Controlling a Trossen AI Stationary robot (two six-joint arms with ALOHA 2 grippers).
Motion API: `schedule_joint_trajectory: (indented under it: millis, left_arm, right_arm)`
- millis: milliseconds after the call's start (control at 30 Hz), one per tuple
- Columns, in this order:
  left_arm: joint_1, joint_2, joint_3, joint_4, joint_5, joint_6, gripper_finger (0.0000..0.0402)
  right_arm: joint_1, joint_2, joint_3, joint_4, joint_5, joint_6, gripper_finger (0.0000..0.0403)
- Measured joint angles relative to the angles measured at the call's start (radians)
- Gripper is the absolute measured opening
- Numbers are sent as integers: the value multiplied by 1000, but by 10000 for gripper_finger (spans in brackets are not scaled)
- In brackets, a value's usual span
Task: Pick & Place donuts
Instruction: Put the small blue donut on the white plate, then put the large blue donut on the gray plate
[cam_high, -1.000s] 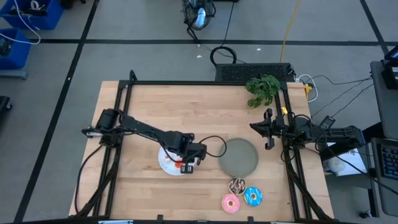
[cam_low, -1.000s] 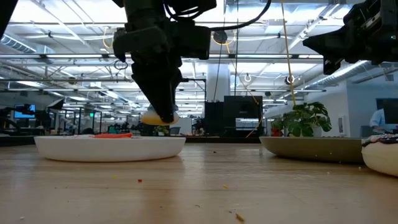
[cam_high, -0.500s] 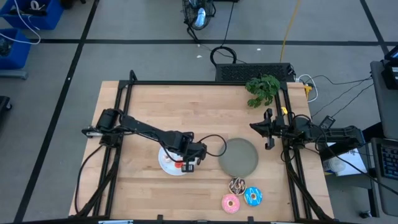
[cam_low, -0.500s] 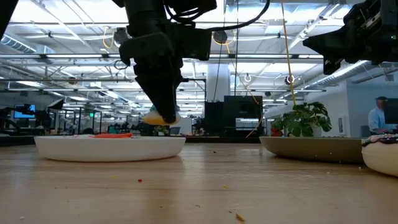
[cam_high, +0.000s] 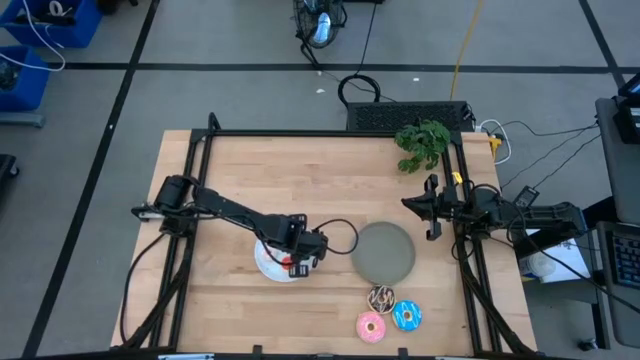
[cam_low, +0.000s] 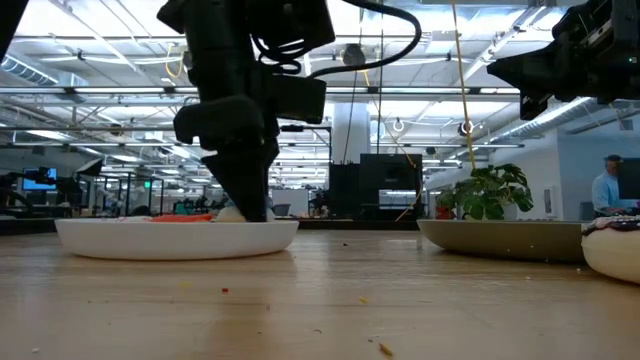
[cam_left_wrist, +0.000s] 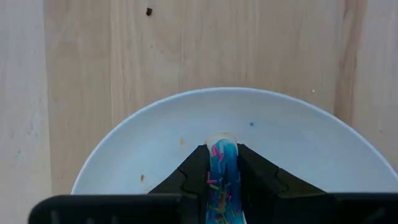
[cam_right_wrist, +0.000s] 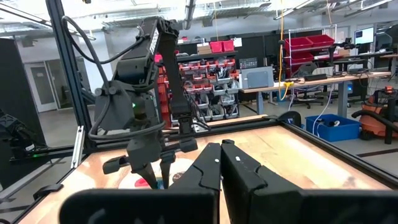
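My left gripper (cam_high: 299, 262) stands over the white plate (cam_high: 268, 262), shut on a tiny blue donut with sprinkles (cam_left_wrist: 222, 177). In the low view the left gripper's tip (cam_low: 247, 208) is down at the white plate's rim (cam_low: 120, 236). A tiny red donut (cam_high: 290, 266) lies on that plate. The larger dark brown drizzled donut (cam_high: 381, 297), pink donut (cam_high: 371, 325) and blue donut (cam_high: 406, 316) lie on the table near its front edge. My right gripper (cam_high: 432, 212) waits shut at the table's right edge. The tiny brown donut lies on the white plate. My left gripper pinches the tiny blue donut between its two fingers (cam_left_wrist: 198, 171). The fingers point down from above. The donut's pale lower end (cam_left_wrist: 221, 136) sticks out past the fingertips, just over the plate's floor. Whether it touches the plate, I cannot tell.
An empty grey plate (cam_high: 385, 250) stands right of the white plate. A green plant (cam_high: 422, 142) sits at the far right corner. Black frame rails run along the table's left, far and right edges. Bare wood lies at the far left.
My left gripper has gone down with the tiny blue donut, from above the white plate's rim into the plate. It has stayed shut on the donut.
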Motion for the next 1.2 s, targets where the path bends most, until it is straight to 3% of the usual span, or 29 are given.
schedule_joint_trajectory:
  millis: [400,833,1200]
  left_arm:
    - [-1,0,0,16,0,17,80]
    - [0,0,0,-7,-16,-1,247]
    - [8,1,10,-15,0,6,302]
  right_arm:
    - [0,0,0,0,0,0,0]
    - [0,0,0,0,0,0,0]
    - [0,0,0,0,0,0,0]
